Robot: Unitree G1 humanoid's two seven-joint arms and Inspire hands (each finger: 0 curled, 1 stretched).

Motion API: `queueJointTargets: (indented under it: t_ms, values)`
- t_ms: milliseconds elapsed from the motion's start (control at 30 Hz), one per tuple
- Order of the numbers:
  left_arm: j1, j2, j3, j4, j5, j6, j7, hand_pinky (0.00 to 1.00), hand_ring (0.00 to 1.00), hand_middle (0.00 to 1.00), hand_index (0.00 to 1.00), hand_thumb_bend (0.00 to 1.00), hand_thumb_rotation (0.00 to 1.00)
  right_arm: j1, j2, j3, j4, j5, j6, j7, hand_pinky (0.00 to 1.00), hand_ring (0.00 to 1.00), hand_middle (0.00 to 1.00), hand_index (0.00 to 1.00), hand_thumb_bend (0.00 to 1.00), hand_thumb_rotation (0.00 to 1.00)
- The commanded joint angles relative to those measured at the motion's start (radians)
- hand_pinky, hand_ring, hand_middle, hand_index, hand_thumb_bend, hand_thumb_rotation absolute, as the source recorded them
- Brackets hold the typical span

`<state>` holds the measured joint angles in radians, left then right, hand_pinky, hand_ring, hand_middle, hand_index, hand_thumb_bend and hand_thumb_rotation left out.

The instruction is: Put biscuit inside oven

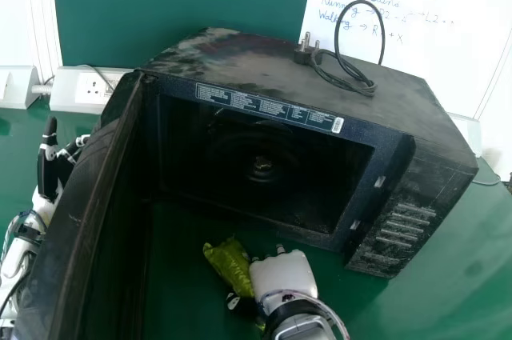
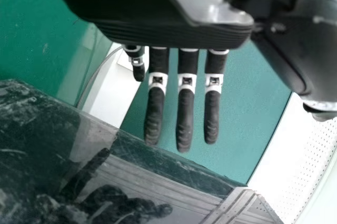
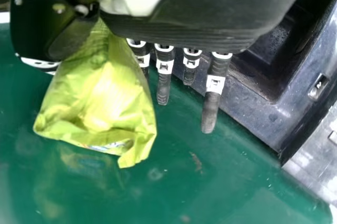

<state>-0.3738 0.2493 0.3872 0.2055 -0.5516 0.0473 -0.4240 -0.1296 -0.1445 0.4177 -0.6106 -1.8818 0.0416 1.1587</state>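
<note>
Nearest, at 8 o'clock in the head view, the oven door [image 1: 70, 216] is being seen swung wide. At 6 o'clock the biscuit packet [image 1: 230, 266] is being held by the right hand [image 1: 284, 274], outside the oven [image 1: 240, 60]; its top is being clamped on the thumb side, the other fingers being held straight and slightly apart. At 9 o'clock, beyond the door, the left hand [image 1: 50, 168] is being held with fingers straight and apart. Loading is being judged the step in hand, packet not yet in the cavity [image 1: 276, 160]. Next: a lift over the sill towards 12 o'clock, then release well inside; snagging is being noted as a risk. The oven is being supported by a green table [image 1: 448, 300]. A power cord [image 1: 352, 82] is being borne on top at 1 o'clock; a whiteboard [image 1: 448, 44] is being noted behind, at 2 o'clock.
</note>
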Motion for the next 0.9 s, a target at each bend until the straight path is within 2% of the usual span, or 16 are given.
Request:
queueJointTargets:
  t_ms: [0,67,133,200,233,267,333,500,533,567,633,700,733,800,867]
  values:
    - [0.008,0.008,0.003,0.001,-0.001,-0.001,-0.006,0.26,0.32,0.4,0.49,0.52,0.07,0.061,0.015,0.013,0.044,0.057,-0.01,0.03,0.71,0.71,0.71,0.63,0.74,0.2]
    - [0.008,0.008,0.003,0.002,0.0,-0.002,-0.007,0.26,0.32,0.4,0.49,0.52,0.07,0.064,0.012,0.008,0.041,0.069,-0.011,0.014,0.73,0.71,0.7,0.59,0.76,0.19]
    - [0.008,0.009,0.002,0.003,0.001,-0.005,-0.01,0.26,0.32,0.4,0.49,0.52,0.07,0.067,0.009,0.004,0.042,0.079,-0.01,-0.007,0.72,0.69,0.68,0.61,0.76,0.19]
    - [0.008,0.009,0.002,0.003,0.002,-0.004,-0.01,0.26,0.32,0.4,0.49,0.52,0.07,0.065,0.006,-0.001,0.049,0.086,-0.012,-0.02,0.6,0.55,0.58,0.69,0.73,0.16]
    - [0.009,0.009,0.002,0.001,0.002,-0.003,-0.007,0.26,0.32,0.4,0.49,0.52,0.07,0.065,0.008,-0.005,0.054,0.091,-0.008,-0.027,0.53,0.45,0.52,0.72,0.63,0.06]
    - [0.009,0.008,0.002,-0.001,0.002,-0.001,-0.004,0.26,0.32,0.4,0.49,0.52,0.07,0.066,0.011,-0.01,0.06,0.095,-0.002,-0.038,0.48,0.4,0.5,0.72,0.6,0.03]
    - [0.01,0.006,0.002,-0.004,0.003,-0.002,-0.001,0.26,0.32,0.4,0.49,0.52,0.07,0.065,0.015,-0.02,0.069,0.107,0.009,-0.06,0.45,0.37,0.48,0.69,0.58,0.01]
    - [0.01,0.009,0.002,0.001,0.002,-0.003,-0.009,0.26,0.32,0.4,0.49,0.52,0.07,0.072,0.011,-0.044,0.07,0.152,0.034,-0.132,0.45,0.4,0.48,0.62,0.57,0.0]
    - [0.01,0.009,0.002,-0.001,0.002,-0.001,-0.006,0.26,0.32,0.4,0.49,0.52,0.07,0.071,0.009,-0.048,0.067,0.157,0.036,-0.135,0.47,0.41,0.48,0.62,0.57,0.0]
    - [0.011,0.008,0.002,-0.004,0.003,0.0,-0.003,0.26,0.32,0.4,0.49,0.52,0.07,0.07,0.007,-0.051,0.063,0.16,0.037,-0.139,0.49,0.44,0.46,0.57,0.55,0.0]
    - [0.011,0.008,0.002,-0.005,0.003,0.002,-0.002,0.26,0.32,0.4,0.49,0.52,0.07,0.073,0.008,-0.063,0.052,0.175,0.046,-0.156,0.57,0.52,0.47,0.52,0.53,0.0]
    - [0.011,0.008,0.003,-0.003,-0.001,0.002,-0.006,0.26,0.32,0.4,0.49,0.52,0.07,0.076,0.008,-0.076,0.036,0.185,0.054,-0.175,0.6,0.54,0.47,0.51,0.53,0.0]
    - [0.01,0.009,0.003,-0.001,0.0,0.0,-0.007,0.26,0.32,0.4,0.49,0.52,0.07,0.077,0.005,-0.081,0.029,0.189,0.055,-0.187,0.52,0.5,0.45,0.52,0.53,0.0]
    - [0.01,0.009,0.004,0.001,0.001,-0.003,-0.009,0.26,0.32,0.4,0.49,0.52,0.07,0.078,-0.005,-0.092,0.015,0.206,0.052,-0.207,0.35,0.34,0.47,0.5,0.53,0.0]
    - [0.011,0.009,0.004,0.001,0.0,-0.002,-0.01,0.26,0.32,0.4,0.49,0.52,0.07,0.074,-0.013,-0.101,0.006,0.211,0.047,-0.209,0.27,0.26,0.47,0.49,0.53,0.0]
